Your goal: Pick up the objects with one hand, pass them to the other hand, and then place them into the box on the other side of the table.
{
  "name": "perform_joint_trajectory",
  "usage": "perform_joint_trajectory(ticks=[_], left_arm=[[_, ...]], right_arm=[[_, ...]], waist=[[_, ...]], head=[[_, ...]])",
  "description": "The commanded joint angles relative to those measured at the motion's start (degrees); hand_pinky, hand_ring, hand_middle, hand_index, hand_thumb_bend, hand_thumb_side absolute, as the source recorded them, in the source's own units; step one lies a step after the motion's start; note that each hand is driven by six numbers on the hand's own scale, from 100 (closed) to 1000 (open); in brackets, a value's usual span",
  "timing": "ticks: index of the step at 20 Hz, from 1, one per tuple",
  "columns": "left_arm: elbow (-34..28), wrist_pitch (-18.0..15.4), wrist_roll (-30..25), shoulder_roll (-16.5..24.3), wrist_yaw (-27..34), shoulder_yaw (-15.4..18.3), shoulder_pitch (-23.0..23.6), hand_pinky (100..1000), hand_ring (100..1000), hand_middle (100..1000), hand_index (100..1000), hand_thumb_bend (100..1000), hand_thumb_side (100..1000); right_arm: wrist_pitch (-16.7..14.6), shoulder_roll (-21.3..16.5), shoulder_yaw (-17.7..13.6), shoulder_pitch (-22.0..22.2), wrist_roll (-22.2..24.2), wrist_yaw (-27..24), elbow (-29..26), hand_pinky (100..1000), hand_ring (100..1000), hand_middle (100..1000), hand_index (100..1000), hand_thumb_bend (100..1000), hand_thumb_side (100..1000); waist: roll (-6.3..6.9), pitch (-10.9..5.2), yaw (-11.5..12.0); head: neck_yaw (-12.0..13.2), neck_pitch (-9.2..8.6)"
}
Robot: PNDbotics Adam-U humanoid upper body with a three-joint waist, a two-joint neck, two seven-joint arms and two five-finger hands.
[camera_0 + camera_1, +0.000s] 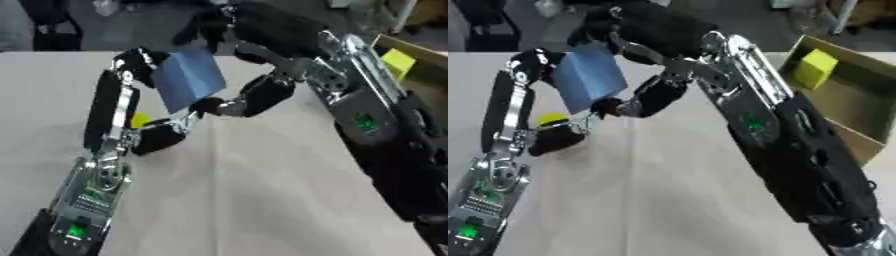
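Observation:
A blue block [188, 77] hangs above the table between both hands. My left hand [112, 107] rises from the lower left, its fingers curled over the block's upper left corner and its thumb below. My right hand [658, 95] comes in from the upper right, with fingers hooked over the block's top and the thumb against its lower edge. A cardboard box [846, 107] stands at the table's right side with a yellow block [815, 67] inside. A small yellow thing [551, 119] lies on the table behind my left hand.
The grey table cloth [245, 190] stretches across the table. My right forearm [798, 150] crosses the right side between the block and the box. Dark furniture stands beyond the far edge.

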Motion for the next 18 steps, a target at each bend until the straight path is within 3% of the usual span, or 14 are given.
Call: perform_joint_trajectory(ticks=[1,10,18], left_arm=[[-1.0,-0.6,-0.1,0.0,-0.1,-0.5,-0.8,512,466,383,565,100,117],[-1.0,-1.1,-0.2,-0.2,0.1,-0.6,-0.9,515,468,385,566,100,116],[-1.0,-1.9,-0.2,-0.4,0.6,-0.8,-1.0,516,469,386,565,100,116]], right_arm=[[-0.3,0.0,-0.3,-1.2,0.2,-0.6,0.3,770,591,705,808,431,179],[-0.1,0.0,-0.2,-1.1,1.2,-2.7,0.6,765,610,679,764,411,100],[-0.1,0.0,-0.1,-1.1,1.6,-3.7,0.8,761,600,664,747,410,100]], waist=[[-0.7,-1.14,0.1],[-0.63,-1.04,0.1],[-0.59,-0.96,0.1]], head=[[-0.2,-0.44],[-0.2,-0.42],[-0.1,-0.34]])
